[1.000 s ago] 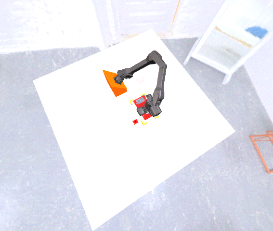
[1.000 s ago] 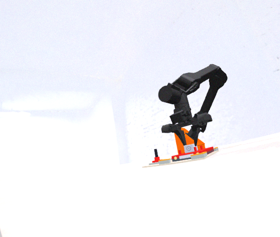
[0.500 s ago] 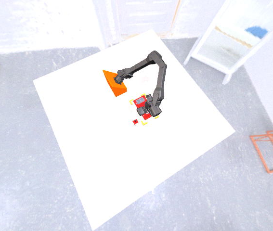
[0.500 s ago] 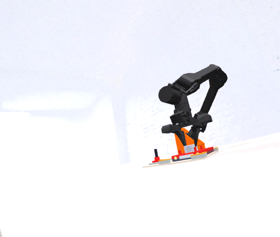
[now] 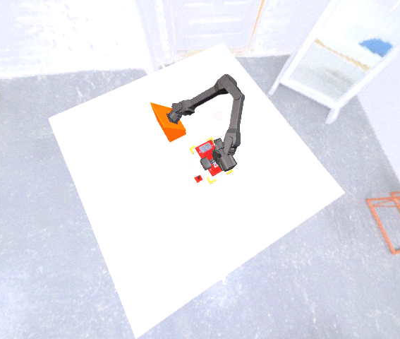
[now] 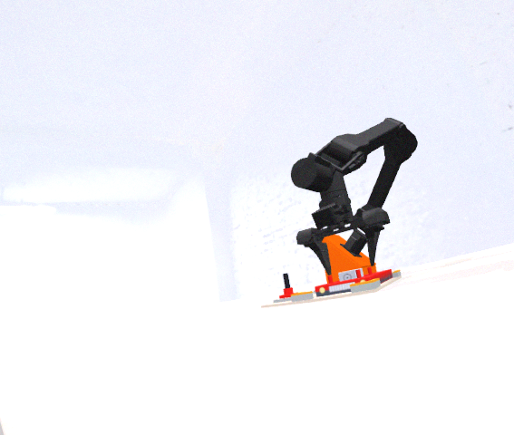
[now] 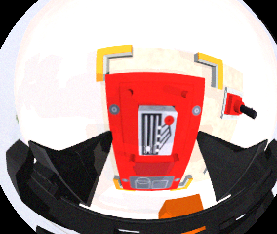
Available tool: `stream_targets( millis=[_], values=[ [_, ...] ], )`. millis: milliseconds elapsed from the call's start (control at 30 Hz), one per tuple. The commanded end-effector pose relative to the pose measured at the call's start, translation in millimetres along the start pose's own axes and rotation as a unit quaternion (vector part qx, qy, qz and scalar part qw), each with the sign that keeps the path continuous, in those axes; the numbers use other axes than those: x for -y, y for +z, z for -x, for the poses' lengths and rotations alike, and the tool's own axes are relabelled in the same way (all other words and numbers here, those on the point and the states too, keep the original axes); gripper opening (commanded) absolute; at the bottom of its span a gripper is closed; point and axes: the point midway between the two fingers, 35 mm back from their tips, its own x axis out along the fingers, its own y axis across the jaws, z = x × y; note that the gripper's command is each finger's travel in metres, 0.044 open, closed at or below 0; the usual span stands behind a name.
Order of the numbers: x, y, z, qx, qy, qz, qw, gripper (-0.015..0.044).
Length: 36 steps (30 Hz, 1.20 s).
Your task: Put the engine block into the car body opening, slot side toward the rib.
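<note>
Okay, gripper (image 5: 214, 162) (image 6: 351, 267) (image 7: 157, 136) is wide open, nothing held. Fingers stand apart on either side of the engine block (image 5: 214, 164) (image 6: 346, 275) (image 7: 158, 131), visible gap each side in the wrist view. Block is in the opening of the red car body (image 5: 215, 170) (image 6: 323, 285) (image 7: 123, 124), top showing slots and a red disc. Can't confirm it's fully down; part of it shows above the body in the exterior view. Fingertips vs body contact: can't tell.

Yellow corner brackets (image 5: 211, 181) (image 6: 364, 284) (image 7: 114, 50) sit around the body. Small red piece with upright black pin (image 5: 198, 179) (image 6: 286, 292) (image 7: 233, 104) is just beside, outside the brackets. Orange wedge (image 5: 173, 133) (image 6: 341, 257) (image 7: 182, 207) is under the arm's base. All on the white table (image 5: 163, 226) (image 6: 200, 365) (image 7: 56, 88).
</note>
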Motion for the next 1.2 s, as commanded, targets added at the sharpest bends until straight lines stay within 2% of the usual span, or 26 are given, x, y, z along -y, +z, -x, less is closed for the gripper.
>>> stream_targets(
  millis=[0,333,900,1167],
  values=[
    [0,0,0,0.0,0.0,0.0,1.0,0.044],
    [0,0,14,0.001,0.001,-0.001,1.0,0.044],
    [0,0,14,0.001,0.001,-0.001,1.0,0.0],
    [0,0,13,0.001,0.001,-0.001,1.0,0.0]
  ],
)
